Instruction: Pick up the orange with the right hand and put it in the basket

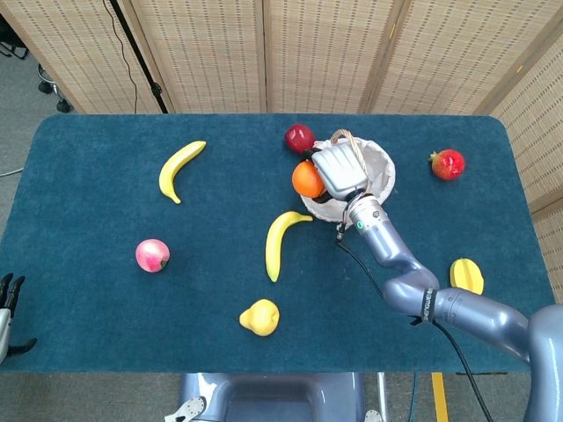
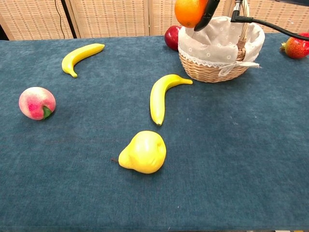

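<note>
My right hand (image 1: pixel 339 171) grips the orange (image 1: pixel 308 179), held in the air over the left rim of the wicker basket (image 1: pixel 380 166). In the chest view the orange (image 2: pixel 189 11) sits at the top edge, just above the basket's cloth-lined left wall (image 2: pixel 203 46), with dark fingers (image 2: pixel 207 14) wrapped round its right side. The basket has a white lining and a hoop handle. My left hand (image 1: pixel 7 299) shows as dark fingers and part of a pale palm at the lower left edge of the head view, above the table.
A red apple (image 1: pixel 298 138) lies just left of the basket. A banana (image 1: pixel 280 241) lies in front of it, another banana (image 1: pixel 179 168) at the far left. A peach (image 1: pixel 151 255), a yellow pear (image 1: pixel 259 317), a starfruit (image 1: pixel 466 278) and a red fruit (image 1: pixel 447 163) are spread around.
</note>
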`<state>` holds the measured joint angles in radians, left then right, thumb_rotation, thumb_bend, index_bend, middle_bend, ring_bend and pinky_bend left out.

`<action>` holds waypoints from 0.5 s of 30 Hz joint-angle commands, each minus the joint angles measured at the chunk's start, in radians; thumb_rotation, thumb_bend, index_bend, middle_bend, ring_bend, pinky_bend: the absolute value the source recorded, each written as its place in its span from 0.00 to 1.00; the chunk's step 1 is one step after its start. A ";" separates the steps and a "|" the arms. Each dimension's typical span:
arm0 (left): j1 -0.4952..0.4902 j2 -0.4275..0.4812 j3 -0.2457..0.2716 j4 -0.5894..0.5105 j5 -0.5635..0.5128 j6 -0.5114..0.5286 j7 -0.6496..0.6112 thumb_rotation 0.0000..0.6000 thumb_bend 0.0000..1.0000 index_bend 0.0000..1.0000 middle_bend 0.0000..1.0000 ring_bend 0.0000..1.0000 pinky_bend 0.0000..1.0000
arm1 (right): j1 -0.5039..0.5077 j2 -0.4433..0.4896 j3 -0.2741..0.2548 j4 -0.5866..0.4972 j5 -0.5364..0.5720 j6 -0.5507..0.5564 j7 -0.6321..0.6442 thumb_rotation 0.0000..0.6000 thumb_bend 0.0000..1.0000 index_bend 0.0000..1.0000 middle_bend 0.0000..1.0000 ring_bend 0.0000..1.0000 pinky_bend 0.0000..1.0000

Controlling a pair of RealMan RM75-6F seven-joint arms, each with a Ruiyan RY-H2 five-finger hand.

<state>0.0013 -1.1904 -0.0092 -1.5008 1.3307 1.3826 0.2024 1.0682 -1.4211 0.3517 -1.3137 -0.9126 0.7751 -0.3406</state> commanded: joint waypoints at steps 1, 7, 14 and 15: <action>0.000 0.000 0.001 -0.001 0.001 0.000 0.000 1.00 0.08 0.00 0.00 0.00 0.00 | 0.010 0.031 -0.024 -0.024 0.039 -0.032 -0.041 1.00 0.13 0.29 0.08 0.11 0.15; -0.001 0.002 0.004 -0.004 0.002 -0.001 -0.003 1.00 0.08 0.00 0.00 0.00 0.00 | 0.014 0.023 -0.037 -0.016 0.065 -0.004 -0.054 1.00 0.06 0.14 0.00 0.00 0.02; -0.007 0.003 0.007 -0.004 0.000 -0.016 -0.010 1.00 0.08 0.00 0.00 0.00 0.00 | 0.011 0.019 -0.049 -0.006 0.048 0.017 -0.047 1.00 0.05 0.10 0.00 0.00 0.00; -0.007 0.003 0.008 -0.004 -0.001 -0.017 -0.010 1.00 0.08 0.00 0.00 0.00 0.00 | 0.011 0.018 -0.050 -0.006 0.046 0.021 -0.049 1.00 0.05 0.09 0.00 0.00 0.00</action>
<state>-0.0057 -1.1870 -0.0018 -1.5045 1.3303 1.3664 0.1925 1.0790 -1.4026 0.3031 -1.3201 -0.8649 0.7933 -0.3888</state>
